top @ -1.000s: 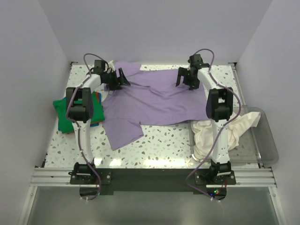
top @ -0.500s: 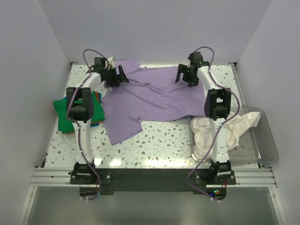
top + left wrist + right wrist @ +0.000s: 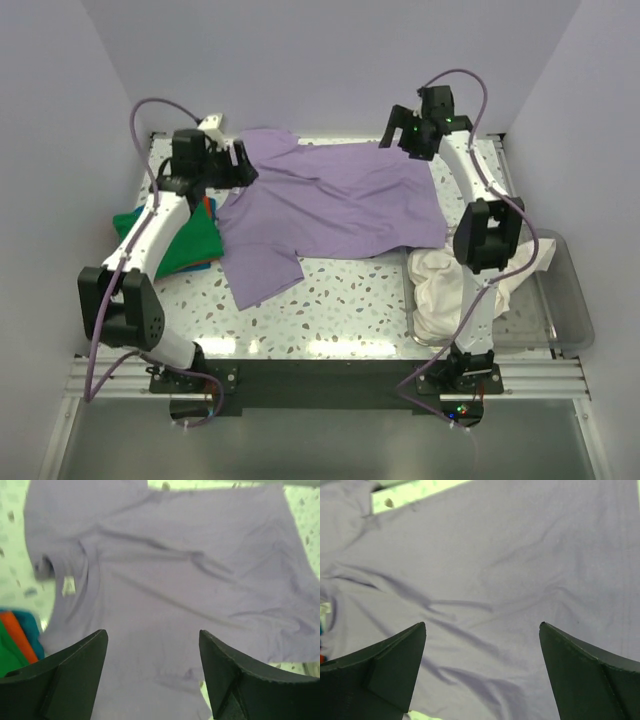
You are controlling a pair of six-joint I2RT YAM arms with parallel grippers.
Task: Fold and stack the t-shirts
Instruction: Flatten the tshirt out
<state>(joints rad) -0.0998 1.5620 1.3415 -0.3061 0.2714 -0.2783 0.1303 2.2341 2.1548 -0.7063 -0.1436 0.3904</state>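
Note:
The lavender t-shirt (image 3: 330, 205) lies spread and wrinkled across the back of the table; it fills the left wrist view (image 3: 170, 580) and the right wrist view (image 3: 485, 580). The folded green t-shirt (image 3: 185, 245), with blue and orange edges, lies at the left. The cream white t-shirt (image 3: 450, 285) lies in the clear bin. My left gripper (image 3: 235, 162) is open and empty above the shirt's left side. My right gripper (image 3: 402, 133) is open and empty above its back right corner.
A clear plastic bin (image 3: 570, 310) stands at the right front edge. Walls close in the back and both sides. Speckled tabletop (image 3: 340, 305) shows in front of the lavender shirt.
Both grippers have let go of the lavender shirt and lifted away, the left arm swinging out to the left and the right arm rising toward the back. The shirt now lies flatter.

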